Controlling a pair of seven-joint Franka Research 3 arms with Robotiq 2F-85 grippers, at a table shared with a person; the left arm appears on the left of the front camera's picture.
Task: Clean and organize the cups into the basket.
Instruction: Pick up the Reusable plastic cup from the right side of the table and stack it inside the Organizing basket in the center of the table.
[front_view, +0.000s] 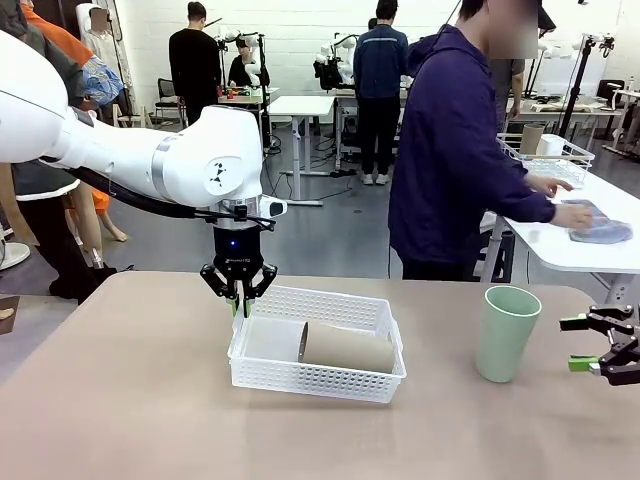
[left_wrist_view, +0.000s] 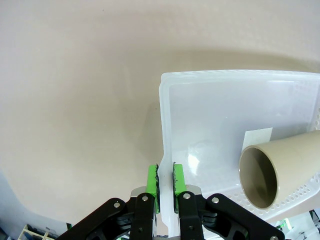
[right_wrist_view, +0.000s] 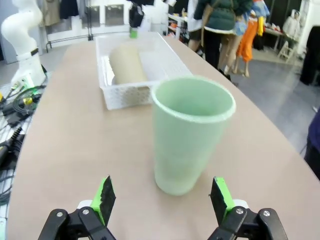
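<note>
A white mesh basket (front_view: 320, 385) sits mid-table with a tan cup (front_view: 350, 348) lying on its side inside, open mouth toward the left. My left gripper (front_view: 240, 305) points straight down at the basket's far left corner. In the left wrist view its green pads (left_wrist_view: 152, 182) are shut on the basket's (left_wrist_view: 225, 90) thin side wall, with the tan cup (left_wrist_view: 265, 175) lying to the right. A mint green cup (front_view: 505, 333) stands upright to the right of the basket. My right gripper (right_wrist_view: 162, 187) is open, level with the mint cup (right_wrist_view: 190, 135) just ahead of its fingers and not touching it.
A person in a purple top stands at the far right, hands on a blue cloth (front_view: 600, 225) on a separate white table (front_view: 570, 250) that also carries a wire-grid basket (front_view: 550, 158). Bare tan tabletop (front_view: 120, 400) lies left of and in front of the basket.
</note>
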